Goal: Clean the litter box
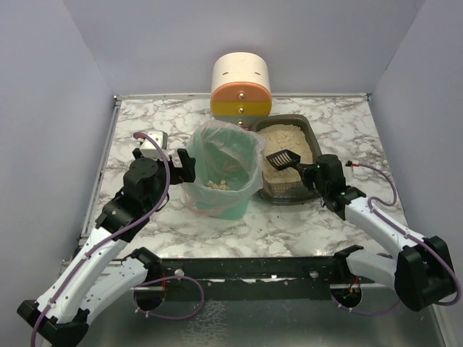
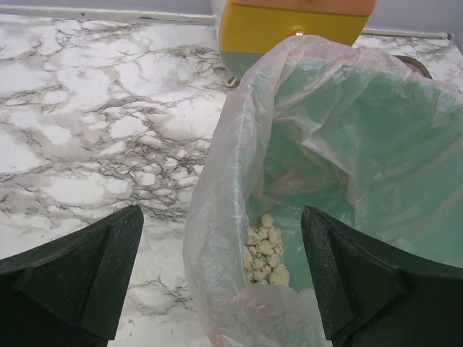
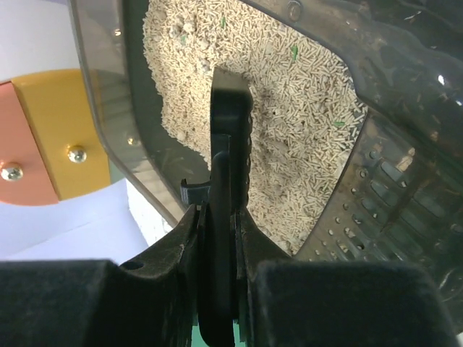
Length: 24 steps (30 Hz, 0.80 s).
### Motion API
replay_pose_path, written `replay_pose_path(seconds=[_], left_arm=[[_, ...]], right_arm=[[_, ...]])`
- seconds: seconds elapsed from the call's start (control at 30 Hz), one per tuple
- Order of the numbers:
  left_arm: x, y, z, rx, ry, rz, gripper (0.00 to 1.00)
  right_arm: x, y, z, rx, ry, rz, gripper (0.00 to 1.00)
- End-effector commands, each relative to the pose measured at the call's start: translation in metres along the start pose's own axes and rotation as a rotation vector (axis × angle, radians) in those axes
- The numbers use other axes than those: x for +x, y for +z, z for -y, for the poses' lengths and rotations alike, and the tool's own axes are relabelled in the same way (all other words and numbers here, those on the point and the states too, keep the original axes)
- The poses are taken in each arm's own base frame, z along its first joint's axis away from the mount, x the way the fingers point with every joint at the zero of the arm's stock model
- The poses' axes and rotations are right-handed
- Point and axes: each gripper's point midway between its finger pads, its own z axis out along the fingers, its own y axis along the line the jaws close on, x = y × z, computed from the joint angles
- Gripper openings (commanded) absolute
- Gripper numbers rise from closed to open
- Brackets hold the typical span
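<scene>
Jaws: right gripper (image 3: 219, 217) clamps the scoop (image 1: 278, 157), left gripper (image 1: 181, 165) gapes empty; clumps (image 2: 264, 249) lie in the bin (image 1: 217, 206), litter box (image 1: 316, 144) seemingly unfinished.

Green bin (image 1: 233, 206) mid bench in front of me, clear bag liner (image 1: 217, 137) draped over its rim, pale clumps (image 2: 264, 249) at its bottom, cream-orange-yellow cylinder (image 1: 241, 88) just behind, white marble bench (image 1: 145, 134).

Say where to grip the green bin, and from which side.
Pinch the green bin's left rim, wall and bag liner together, coming from the left. It stands upright, open-topped, likely too wide to span; the open left gripper sits at that edge.
</scene>
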Motion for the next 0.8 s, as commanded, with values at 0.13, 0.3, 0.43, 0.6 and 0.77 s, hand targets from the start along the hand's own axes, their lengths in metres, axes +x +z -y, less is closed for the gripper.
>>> replay_pose_path(seconds=[0.13,0.3,0.43,0.6,0.77], left_arm=[[-0.006,-0.002,0.002,0.013,-0.008,0.016,0.99],[-0.006,-0.001,0.002,0.011,-0.008,0.014,0.99],[-0.005,0.000,0.002,0.013,-0.007,0.010,0.99],[-0.005,0.000,0.002,0.009,-0.005,0.010,0.99],[-0.004,0.000,0.001,0.004,-0.002,0.008,0.99]], right_arm=[[-0.001,0.009,0.003,0.001,0.115,0.011,0.01],[0.003,0.017,0.011,0.031,0.114,0.005,0.01],[0.003,0.028,0.017,0.061,0.103,0.027,0.03],[0.004,0.045,0.016,0.087,0.077,0.046,0.08],[0.009,0.052,0.016,0.093,0.064,0.027,0.21]])
